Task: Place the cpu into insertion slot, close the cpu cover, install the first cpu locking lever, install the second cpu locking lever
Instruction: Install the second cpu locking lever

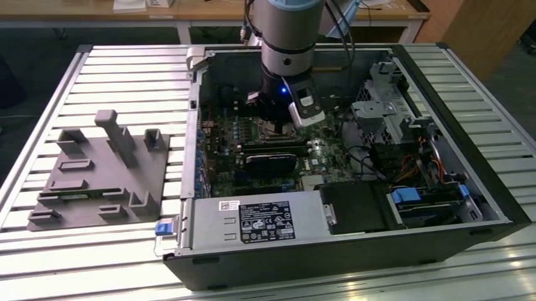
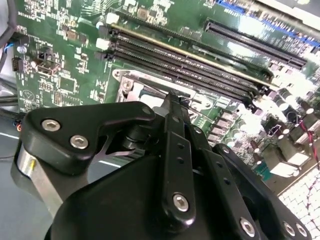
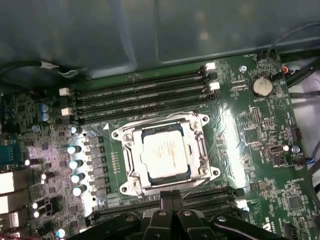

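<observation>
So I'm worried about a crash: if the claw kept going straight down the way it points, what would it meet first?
Probably the cpu cover edge nearest the claw, or the board right beside it; depth is unclear.

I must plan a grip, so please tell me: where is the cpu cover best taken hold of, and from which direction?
Probably from straight above, at the cpu cover's outer frame bars: it lies flat over the cpu, whose face shows through the cut-out centre. The edge beside the tool seems freest; memory slots crowd the opposite edge.
</observation>
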Controlling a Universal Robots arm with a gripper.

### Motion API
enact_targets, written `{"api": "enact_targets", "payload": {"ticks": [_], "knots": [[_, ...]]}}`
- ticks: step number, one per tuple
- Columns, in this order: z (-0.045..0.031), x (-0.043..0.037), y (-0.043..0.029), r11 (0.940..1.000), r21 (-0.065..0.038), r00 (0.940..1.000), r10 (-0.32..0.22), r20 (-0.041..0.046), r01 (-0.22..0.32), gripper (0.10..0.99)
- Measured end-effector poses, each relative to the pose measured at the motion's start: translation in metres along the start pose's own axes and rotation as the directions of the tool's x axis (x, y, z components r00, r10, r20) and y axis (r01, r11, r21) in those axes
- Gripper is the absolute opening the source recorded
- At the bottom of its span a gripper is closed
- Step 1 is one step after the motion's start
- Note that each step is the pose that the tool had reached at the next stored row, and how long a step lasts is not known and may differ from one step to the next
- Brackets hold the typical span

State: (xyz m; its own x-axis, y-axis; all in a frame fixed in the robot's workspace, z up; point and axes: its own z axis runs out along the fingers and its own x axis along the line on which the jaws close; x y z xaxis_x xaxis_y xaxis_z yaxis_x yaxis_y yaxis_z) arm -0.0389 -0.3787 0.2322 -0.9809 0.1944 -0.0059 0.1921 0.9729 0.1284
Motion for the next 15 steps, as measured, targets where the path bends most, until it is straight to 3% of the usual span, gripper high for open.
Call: {"api": "enact_targets", "payload": {"ticks": [3, 8, 15], "knots": [[-0.0003, 0.0007, -0.0059, 1.0000, -0.009, 1.0000, 0.000, -0.0019, 0.000, 0.106], [0.0004, 0.0088, -0.0119, 0.9990, -0.044, 1.0000, 0.001, -0.0087, -0.002, 0.106], [0.0030, 0.0142, -0.0231, 0.9972, -0.075, 0.9999, 0.002, -0.0149, -0.003, 0.106]]}}
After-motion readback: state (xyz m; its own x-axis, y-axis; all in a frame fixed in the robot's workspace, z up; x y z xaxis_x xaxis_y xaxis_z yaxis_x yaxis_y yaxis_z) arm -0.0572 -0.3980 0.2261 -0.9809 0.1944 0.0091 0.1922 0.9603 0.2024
